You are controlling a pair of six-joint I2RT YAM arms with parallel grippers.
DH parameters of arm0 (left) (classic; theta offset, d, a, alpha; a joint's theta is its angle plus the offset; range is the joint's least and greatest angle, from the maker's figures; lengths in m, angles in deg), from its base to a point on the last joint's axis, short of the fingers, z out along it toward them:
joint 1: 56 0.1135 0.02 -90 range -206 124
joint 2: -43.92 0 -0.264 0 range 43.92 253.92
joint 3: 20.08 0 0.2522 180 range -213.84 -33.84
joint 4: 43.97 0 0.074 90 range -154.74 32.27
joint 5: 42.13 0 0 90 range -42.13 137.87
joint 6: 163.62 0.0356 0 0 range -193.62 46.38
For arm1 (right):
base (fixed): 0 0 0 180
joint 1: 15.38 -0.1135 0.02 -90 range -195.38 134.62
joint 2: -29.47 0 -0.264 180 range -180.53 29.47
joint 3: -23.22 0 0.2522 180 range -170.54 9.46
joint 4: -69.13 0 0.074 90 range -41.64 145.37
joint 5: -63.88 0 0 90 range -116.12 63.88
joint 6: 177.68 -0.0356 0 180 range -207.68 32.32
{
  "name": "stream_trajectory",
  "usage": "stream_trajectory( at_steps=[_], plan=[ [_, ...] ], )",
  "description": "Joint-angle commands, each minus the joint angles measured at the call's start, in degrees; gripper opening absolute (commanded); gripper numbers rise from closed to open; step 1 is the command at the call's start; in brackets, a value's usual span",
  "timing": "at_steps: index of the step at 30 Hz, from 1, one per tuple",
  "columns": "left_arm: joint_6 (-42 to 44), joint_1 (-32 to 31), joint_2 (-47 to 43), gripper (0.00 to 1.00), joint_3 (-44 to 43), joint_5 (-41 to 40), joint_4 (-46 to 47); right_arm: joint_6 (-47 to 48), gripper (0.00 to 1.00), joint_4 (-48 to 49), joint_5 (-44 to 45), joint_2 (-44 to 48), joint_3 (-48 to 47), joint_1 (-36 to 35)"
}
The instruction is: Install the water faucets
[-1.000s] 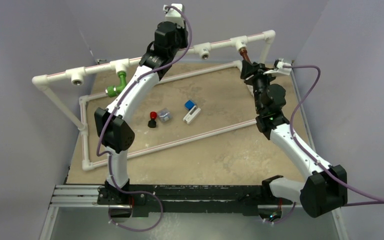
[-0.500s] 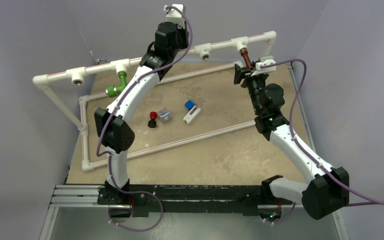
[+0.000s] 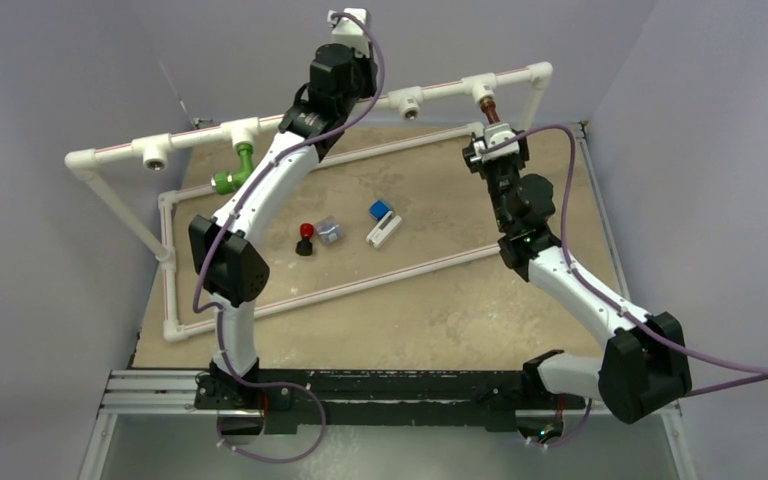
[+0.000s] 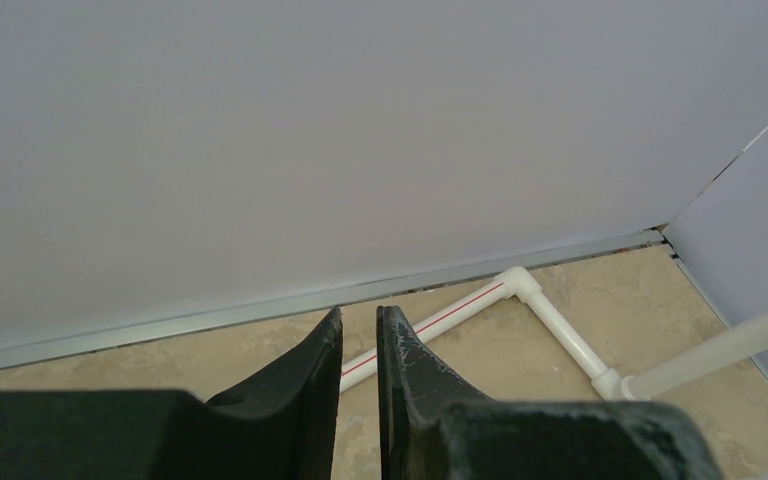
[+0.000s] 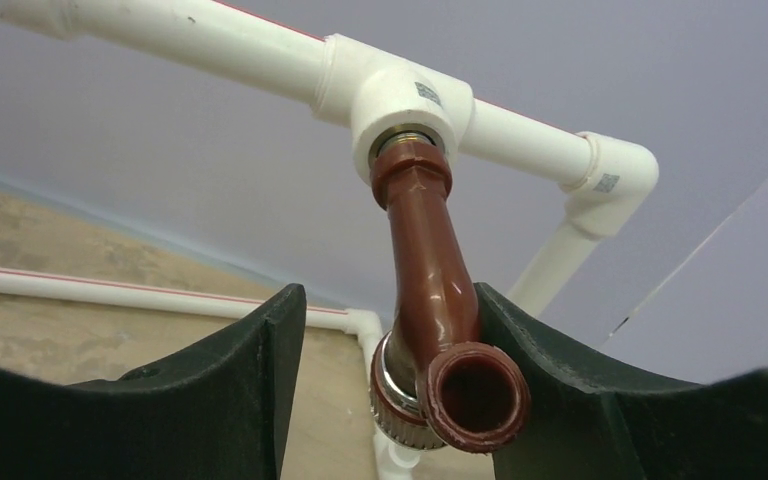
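Reddish-brown faucet in tee, upper centre; our right gripper jaws straddle it wide; left gripper jaws narrow, empty.

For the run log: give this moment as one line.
right gripper open, straddling reddish-brown faucet seated in tee | left gripper shut, empty | green faucet mounted

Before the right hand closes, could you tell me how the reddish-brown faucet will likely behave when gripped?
The reddish-brown faucet looks like rigid moulded plastic, so it is probably stiff and light. Its glossy round body may slip between the fingers of the right hand. Its top sits in the white tee, so a push would likely turn it there, not roll it.
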Motion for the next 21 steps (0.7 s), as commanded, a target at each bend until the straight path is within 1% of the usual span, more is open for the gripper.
stream_trajectory(
  at_steps=[1,4,6,7,8,9,10,13,17,21],
  plan=[
    [0.06,1.15,3.38,0.17,4.14,6.19,-14.69,3.02,0.59,5.88,0.43,-0.74,0.32,0.06],
    [0.1,1.42,3.4,0.17,4.3,6.19,-14.79,2.16,0.47,6.97,-0.05,-1.25,0.36,0.18],
    [0.15,1.57,3.3,0.17,4.39,6.18,-14.8,0.95,0.37,7.8,-0.64,-1.27,0.58,0.46],
    [0.15,1.6,3.23,0.17,4.47,6.26,-14.8,0.0,0.29,7.77,-1.18,-1.32,0.47,0.88],
    [0.15,1.67,3.23,0.17,4.55,6.28,-14.8,-1.03,0.2,7.65,-1.69,-1.36,0.38,1.24],
    [0.08,1.68,3.23,0.17,4.62,6.33,-14.81,-2.29,0.06,7.46,-1.89,-1.38,0.22,1.63],
    [0.06,1.76,3.19,0.16,4.66,6.4,-14.8,-3.94,0.0,7.41,-2.02,-1.29,0.14,2.09],
    [0.14,1.77,3.06,0.17,4.9,6.46,-14.68,-10.66,0.0,8.45,-5.13,0.13,0.84,4.01],
    [0.1,1.94,2.97,0.17,5.26,6.67,-14.57,-19.12,0.0,8.37,-8.35,1.56,1.16,4.71],
    [0.06,1.95,2.9,0.17,5.28,6.88,-14.37,-30.79,0.0,7.78,-10.41,2.03,0.7,4.77]
  ],
)
